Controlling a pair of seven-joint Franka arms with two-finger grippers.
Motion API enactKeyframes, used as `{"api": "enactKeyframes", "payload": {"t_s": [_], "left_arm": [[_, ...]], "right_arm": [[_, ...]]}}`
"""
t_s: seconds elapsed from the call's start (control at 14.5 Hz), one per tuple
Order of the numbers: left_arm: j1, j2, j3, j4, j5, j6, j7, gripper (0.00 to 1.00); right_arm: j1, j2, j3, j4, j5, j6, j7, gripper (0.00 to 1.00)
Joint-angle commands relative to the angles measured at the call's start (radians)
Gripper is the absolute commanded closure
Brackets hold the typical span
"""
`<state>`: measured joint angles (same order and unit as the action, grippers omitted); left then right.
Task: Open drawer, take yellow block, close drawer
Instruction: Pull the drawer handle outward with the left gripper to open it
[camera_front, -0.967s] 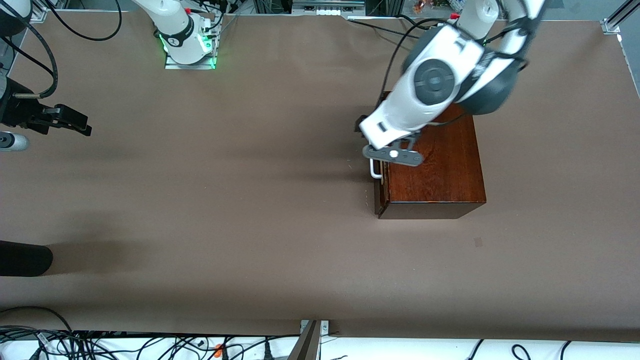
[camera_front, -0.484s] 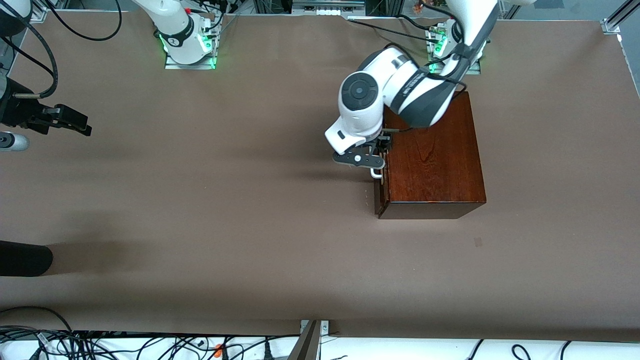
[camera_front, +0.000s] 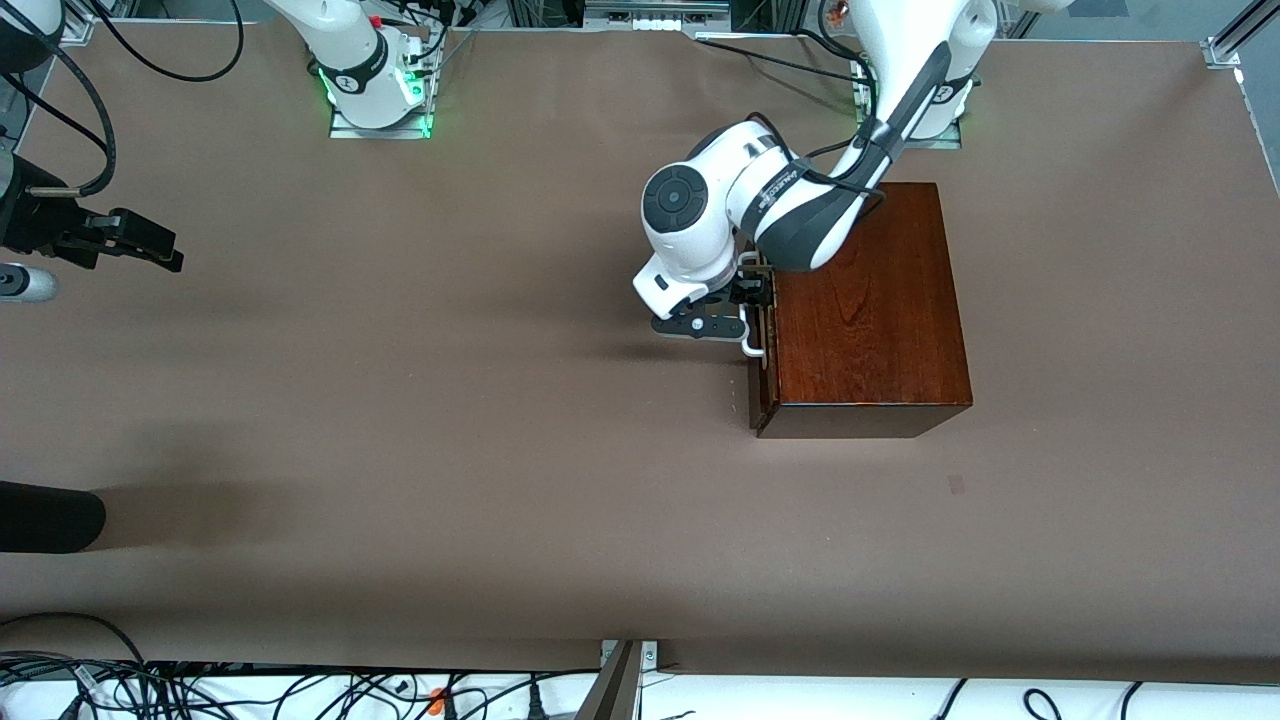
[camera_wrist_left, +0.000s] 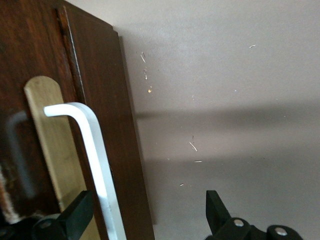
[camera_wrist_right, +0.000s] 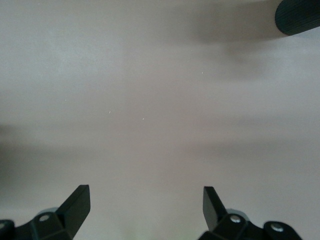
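The left gripper (camera_front: 745, 318) stands in front of the drawer (camera_front: 762, 345), its jaws apart and not yet clamped. In the left wrist view one fingertip (camera_wrist_left: 75, 217) lies against the drawer front beside the white U-shaped handle (camera_wrist_left: 95, 160), and the other hangs clear over the table (camera_front: 500, 400).

Step in hand, as judged: seizing the handle. The bar should sit squarely between both fingers before they come together, and the pull should run straight out from the wooden box (camera_front: 865, 310), toward the right arm's end of the table, so the tray does not bind.

The box sits toward the left arm's end, nearer the base edge. The drawer is shut; the yellow block is not visible, presumably inside.

The right gripper (camera_wrist_right: 145, 210) waits, jaws apart, over bare table at the right arm's end.
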<state>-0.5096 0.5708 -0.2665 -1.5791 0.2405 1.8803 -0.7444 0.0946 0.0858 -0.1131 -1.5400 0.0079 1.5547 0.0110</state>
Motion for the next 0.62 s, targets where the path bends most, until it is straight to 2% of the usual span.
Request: {"api": "enactKeyframes", "payload": {"t_s": [0.0,0.55], "left_arm": [[-0.009,0.000,0.006,-0.009,0.037,0.000,-0.032,0.00],[-0.030,0.024,0.004,-0.027,0.065,0.017,-0.079,0.00]], "right_arm": [[-0.012,-0.006,0.012,-0.008,-0.009,0.007,-0.010,0.00],[-0.012,-0.006,0.012,-0.009,-0.009,0.007,-0.010,0.00]]}}
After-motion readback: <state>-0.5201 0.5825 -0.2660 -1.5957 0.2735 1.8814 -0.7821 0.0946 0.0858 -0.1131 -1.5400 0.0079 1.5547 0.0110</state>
